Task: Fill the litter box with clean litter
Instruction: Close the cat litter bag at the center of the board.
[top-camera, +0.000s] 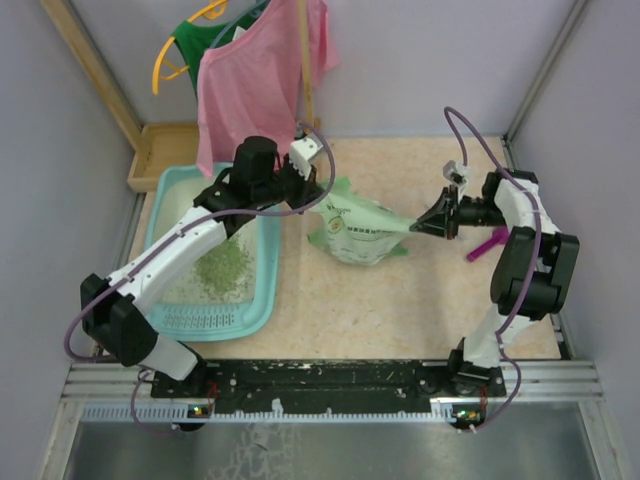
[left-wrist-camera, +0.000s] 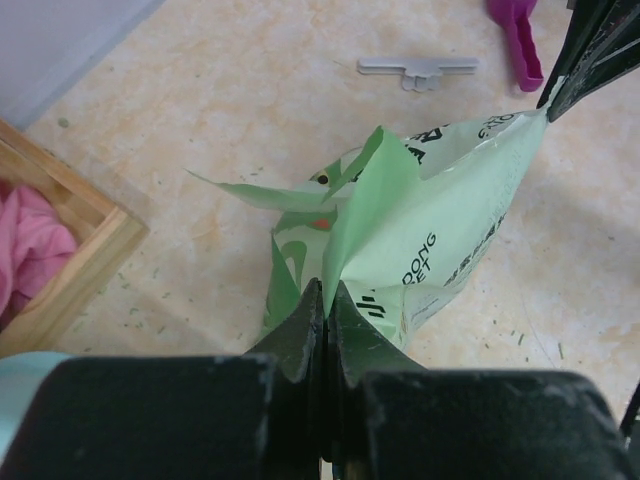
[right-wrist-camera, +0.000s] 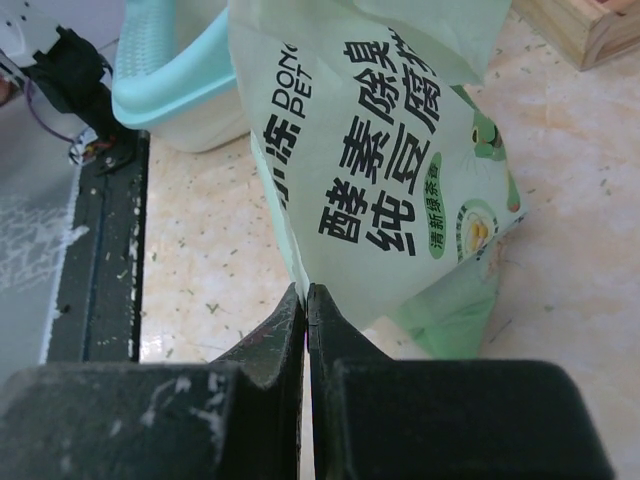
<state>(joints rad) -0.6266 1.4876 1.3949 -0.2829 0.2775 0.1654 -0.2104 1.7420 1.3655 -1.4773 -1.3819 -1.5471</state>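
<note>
The light-teal litter box (top-camera: 262, 300) lies at the left of the floor, with an olive-green heap of clean litter (top-camera: 226, 268) on its whitish base; its corner also shows in the right wrist view (right-wrist-camera: 180, 90). A pale green printed bag (top-camera: 355, 232) hangs stretched between both grippers, just right of the box. My left gripper (top-camera: 312, 203) is shut on the bag's left top edge (left-wrist-camera: 326, 290). My right gripper (top-camera: 420, 226) is shut on the bag's right corner (right-wrist-camera: 305, 292). The bag's mouth is folded open in the left wrist view (left-wrist-camera: 430, 230).
A magenta scoop (top-camera: 487, 244) lies right of the bag, beside my right arm. A grey clip (left-wrist-camera: 418, 68) lies on the floor. A wooden tray (top-camera: 160, 150) stands at the back left, with a pink cloth (top-camera: 255, 85) on hangers above it. Loose granules dot the floor.
</note>
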